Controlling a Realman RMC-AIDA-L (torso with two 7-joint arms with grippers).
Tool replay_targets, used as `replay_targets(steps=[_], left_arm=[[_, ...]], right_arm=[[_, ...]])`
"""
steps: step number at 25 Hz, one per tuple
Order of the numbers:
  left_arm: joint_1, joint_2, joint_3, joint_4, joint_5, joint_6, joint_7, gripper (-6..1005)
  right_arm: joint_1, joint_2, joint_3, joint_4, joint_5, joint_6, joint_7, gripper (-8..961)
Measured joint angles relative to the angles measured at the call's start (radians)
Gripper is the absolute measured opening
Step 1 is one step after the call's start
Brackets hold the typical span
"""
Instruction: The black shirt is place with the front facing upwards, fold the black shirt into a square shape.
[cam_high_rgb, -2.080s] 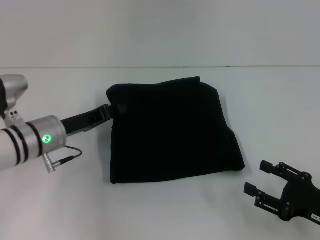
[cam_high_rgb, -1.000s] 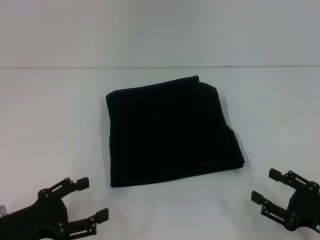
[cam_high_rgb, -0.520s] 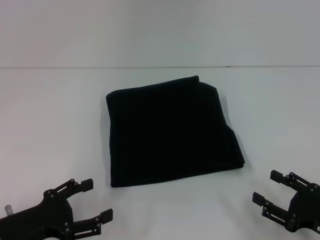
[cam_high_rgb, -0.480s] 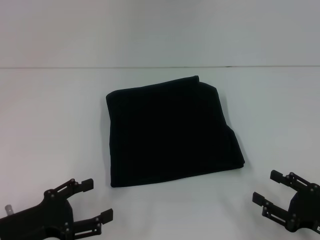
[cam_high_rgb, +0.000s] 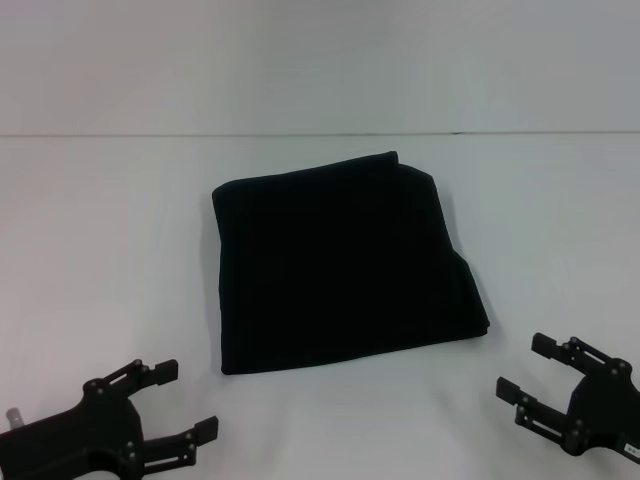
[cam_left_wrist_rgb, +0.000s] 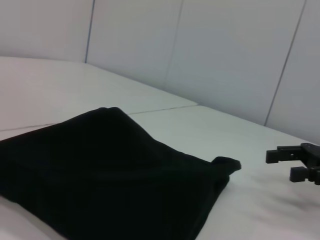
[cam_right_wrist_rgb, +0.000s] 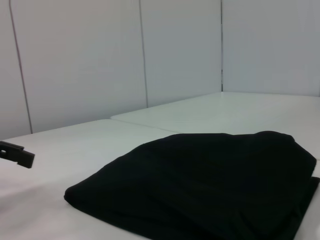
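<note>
The black shirt (cam_high_rgb: 345, 262) is seen folded into a rough square at the middle of the white surface (cam_high_rgb: 90, 220); the left pincer (cam_high_rgb: 178, 402) and right pincer (cam_high_rgb: 527, 368) are held low at the near corners, fingers apart and empty, well clear, presumably because the folding is judged complete.

left gripper (cam_high_rgb: 183, 400) withdrawn from shirt (cam_high_rgb: 340, 260)

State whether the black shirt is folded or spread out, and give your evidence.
Folded. The black shirt lies as one compact, roughly square block on the table, no sleeves or lettering showing, with layered edges at its right side.
</note>
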Motion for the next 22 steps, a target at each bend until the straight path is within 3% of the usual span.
replay_targets(steps=[13,22], left_arm=[[-0.004,0.002,-0.001,-0.006,0.0,-0.026,0.0,946],[-0.005,0.003,-0.001,-0.008,0.0,-0.025,0.001,946]], right_arm=[[0.063,0.0,-0.029,0.052,-0.004,0.007,-0.02,775],[0.068,0.0,-0.029,0.051,-0.003,0.009,-0.022,775]])
